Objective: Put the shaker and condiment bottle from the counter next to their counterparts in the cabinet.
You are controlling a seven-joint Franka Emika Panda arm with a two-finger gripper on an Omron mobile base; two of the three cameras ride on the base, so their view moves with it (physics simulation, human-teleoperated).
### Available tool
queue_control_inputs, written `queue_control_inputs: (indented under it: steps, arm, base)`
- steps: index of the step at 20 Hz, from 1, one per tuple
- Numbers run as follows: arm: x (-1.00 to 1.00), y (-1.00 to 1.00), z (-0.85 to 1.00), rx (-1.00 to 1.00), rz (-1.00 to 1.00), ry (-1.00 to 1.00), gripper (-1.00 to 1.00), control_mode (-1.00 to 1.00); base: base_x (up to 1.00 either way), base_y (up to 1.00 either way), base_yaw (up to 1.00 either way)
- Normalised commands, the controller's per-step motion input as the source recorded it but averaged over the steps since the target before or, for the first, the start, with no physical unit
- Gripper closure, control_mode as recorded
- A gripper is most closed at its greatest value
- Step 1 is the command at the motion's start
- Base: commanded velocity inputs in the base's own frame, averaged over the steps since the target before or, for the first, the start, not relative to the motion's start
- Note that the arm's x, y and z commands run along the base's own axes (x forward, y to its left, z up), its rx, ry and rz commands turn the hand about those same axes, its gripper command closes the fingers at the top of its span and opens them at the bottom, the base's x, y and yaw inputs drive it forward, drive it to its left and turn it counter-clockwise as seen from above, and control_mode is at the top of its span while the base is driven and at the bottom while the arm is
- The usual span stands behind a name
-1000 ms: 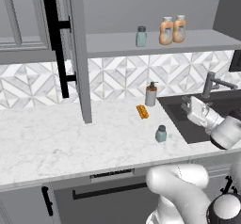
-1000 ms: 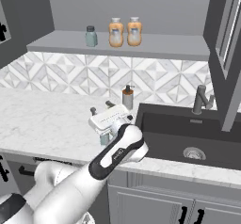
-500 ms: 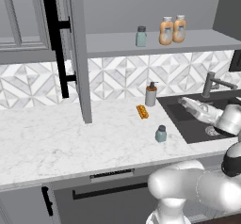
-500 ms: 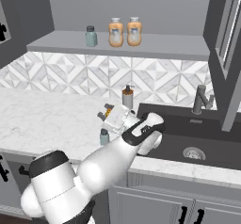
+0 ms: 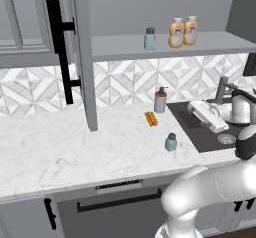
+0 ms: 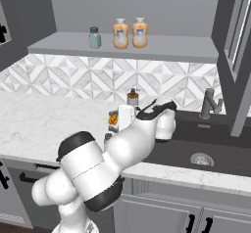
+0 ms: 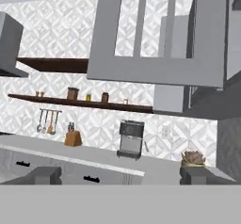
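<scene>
White marble, faintly veined in grey, made up the counter (image 5: 65, 152), and on it, near the front edge and just left of the dark sink (image 5: 210, 132), stood the shaker (image 5: 171, 142), a small teal-grey jar with a dark cap, upright and touched by nothing. From the right base view it showed only as a sliver (image 6: 107, 140) behind the robot's white arm.

Up in the grey cabinet (image 5: 165, 44), whose tall door (image 5: 82, 57) stood swung open with its long black bar handle (image 5: 60, 42) facing the room, the shelf carried three things. A second teal-grey shaker (image 5: 149, 38) stood on the left. Well apart from it, to its right, two orange-tan condiment bottles (image 5: 176, 33) stood upright and close together, the second one (image 5: 190, 30) just beside the first. The right base view gave the same row: shaker (image 6: 94, 37), then the pair of bottles (image 6: 120, 34).

On the counter behind the lone shaker lay a flat orange ridged object (image 5: 150, 118), and beyond it, against the patterned backsplash, a taller pump dispenser (image 5: 160, 100).

The gripper (image 5: 200, 113) hung over the sink, well right of the shaker and near the tap (image 5: 223, 89). In the hand view the two dark finger tips (image 7: 43, 175) sat far apart at the bottom, so the jaws stood spread wide with nothing between them, looking across the room at a far wall with a coffee machine (image 7: 130, 140) and a knife block (image 7: 73, 138).
</scene>
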Motion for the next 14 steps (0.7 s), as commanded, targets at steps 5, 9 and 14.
queue_control_inputs:
  steps: [5,9,14]
  arm:
    - [-0.11,0.0,-0.05,-0.19,0.07,-0.08,-1.0,-1.0]
    - [0.0,0.24,0.15,-0.13,0.0,0.0,-1.0,-1.0]
    - [-0.15,0.26,0.08,-0.14,-0.05,0.01,-1.0,-1.0]
  base:
    - [0.0,0.0,0.0]
    - [0.0,0.0,0.0]
    - [0.0,0.0,0.0]
